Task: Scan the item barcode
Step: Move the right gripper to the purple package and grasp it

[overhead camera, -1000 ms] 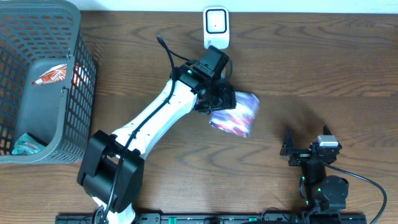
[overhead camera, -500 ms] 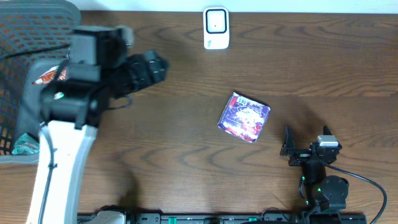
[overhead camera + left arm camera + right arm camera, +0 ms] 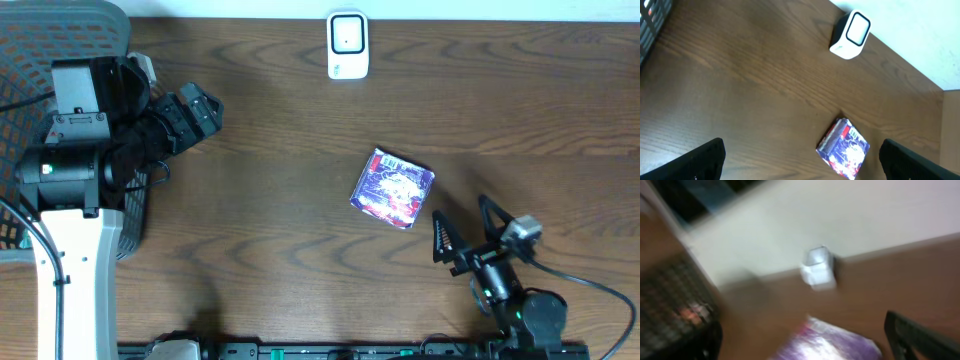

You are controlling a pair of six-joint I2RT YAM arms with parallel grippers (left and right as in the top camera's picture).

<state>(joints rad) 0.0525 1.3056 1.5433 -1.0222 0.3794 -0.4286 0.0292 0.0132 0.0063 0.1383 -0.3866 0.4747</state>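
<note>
The item, a small purple, red and white packet, lies flat on the wooden table, right of centre. It also shows in the left wrist view as the packet. The white barcode scanner stands at the table's far edge, well apart from the item. My left gripper hovers open and empty beside the basket, far left of the item. The left wrist view shows its fingertips spread wide. My right gripper is open just to the lower right of the item. Its blurred view shows the packet close ahead.
A grey plastic basket stands at the far left with a few snack packets inside. The left arm's white link runs down the left side. The scanner faces up at the table's back edge.
My left gripper opened and let go of the item, which now lies on the table. The left arm swung away to the basket. The right arm tilted toward the item.
</note>
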